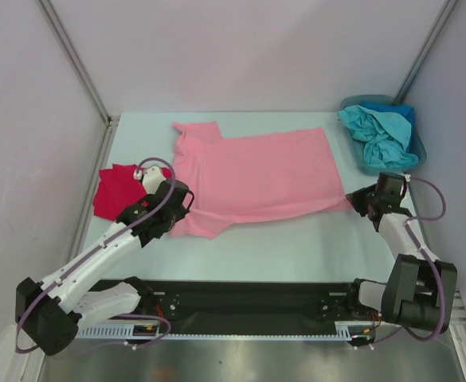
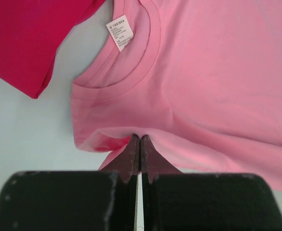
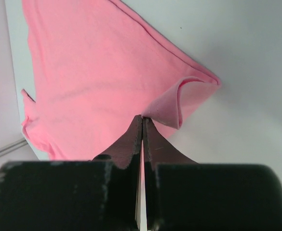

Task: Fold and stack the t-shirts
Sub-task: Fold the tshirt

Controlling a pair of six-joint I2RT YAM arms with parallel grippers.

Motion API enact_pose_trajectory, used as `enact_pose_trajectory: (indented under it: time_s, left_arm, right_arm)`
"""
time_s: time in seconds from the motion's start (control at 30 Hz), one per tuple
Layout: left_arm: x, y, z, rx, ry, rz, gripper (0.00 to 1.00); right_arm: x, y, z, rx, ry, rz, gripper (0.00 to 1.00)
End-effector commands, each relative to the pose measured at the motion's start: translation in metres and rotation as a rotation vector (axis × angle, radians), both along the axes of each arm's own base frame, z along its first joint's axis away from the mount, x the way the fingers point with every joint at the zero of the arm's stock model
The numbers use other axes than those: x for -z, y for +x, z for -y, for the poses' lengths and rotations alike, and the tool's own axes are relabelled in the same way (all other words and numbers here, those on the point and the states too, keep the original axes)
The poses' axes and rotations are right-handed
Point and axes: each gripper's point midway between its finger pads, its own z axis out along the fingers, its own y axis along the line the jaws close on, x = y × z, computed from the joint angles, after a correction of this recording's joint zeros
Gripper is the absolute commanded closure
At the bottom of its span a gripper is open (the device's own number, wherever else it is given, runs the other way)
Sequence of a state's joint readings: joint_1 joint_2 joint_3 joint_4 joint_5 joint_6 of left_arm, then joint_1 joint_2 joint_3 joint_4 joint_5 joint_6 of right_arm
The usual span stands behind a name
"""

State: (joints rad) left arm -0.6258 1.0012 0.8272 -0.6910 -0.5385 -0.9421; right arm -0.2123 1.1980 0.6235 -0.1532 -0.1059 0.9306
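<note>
- Top external view, far left: a bright red cloth t-shirt [image 1: 115, 191] lies in a bunched, roughly folded heap on the pale flat surface [image 1: 296, 247]. It sits just left of the left arm's wrist and is not held by anything.
- The left fingers [image 1: 186, 199] are pressed together on the left near part of the light pink cloth t-shirt [image 1: 256, 171]. The left wrist view shows the fingers [image 2: 136, 144] pinching a small pucker of pink cloth at the shoulder. The round ribbed collar [image 2: 131, 72] and its white printed label [image 2: 119, 32] lie just beyond the pinch.
- The pink shirt is spread flat across the middle of the surface, with its collar end to the left and its hem end to the right. Its long axis therefore runs left to right, straight between the two arms. One sleeve juts out at the far left and another at the near left.
- The right fingers [image 1: 355, 199] are likewise closed on pink cloth. In the right wrist view the fingers [image 3: 137, 130] grip the near right hem corner, which curls up into a small flap.
- Judgement: each arm holds its own end of the shirt's near long edge, and the body of the shirt lies on the far side of both grips. A fold would likely carry that edge away from the arms and over the cloth. Both ends would need to rise evenly, or the span between them will sag or twist.
- Far right: a blue plastic bin [image 1: 418, 151] at the far right corner holds teal and blue crumpled t-shirts [image 1: 376, 131], apart from both arms.
</note>
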Motion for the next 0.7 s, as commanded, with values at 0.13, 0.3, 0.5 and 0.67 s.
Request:
enact_pose_trajectory:
  time_s: [0.13,0.3,0.5,0.67]
  left_arm:
    - [-0.021,0.041,0.001,-0.004,0.028,0.065,1.00]
    - [-0.034,0.056,-0.006,-0.030,0.057,0.087,1.00]
    - [-0.040,0.067,-0.014,-0.054,0.098,0.091,1.00]
    - [-0.039,0.074,-0.029,-0.086,0.116,0.085,1.00]
  right_arm:
    - [-0.017,0.031,0.006,-0.016,-0.035,0.075,1.00]
    - [-0.003,0.032,0.002,-0.021,-0.025,0.055,1.00]
    - [0.006,0.034,-0.002,-0.023,-0.021,0.038,1.00]
    - [0.001,0.048,0.000,-0.009,-0.020,0.066,1.00]
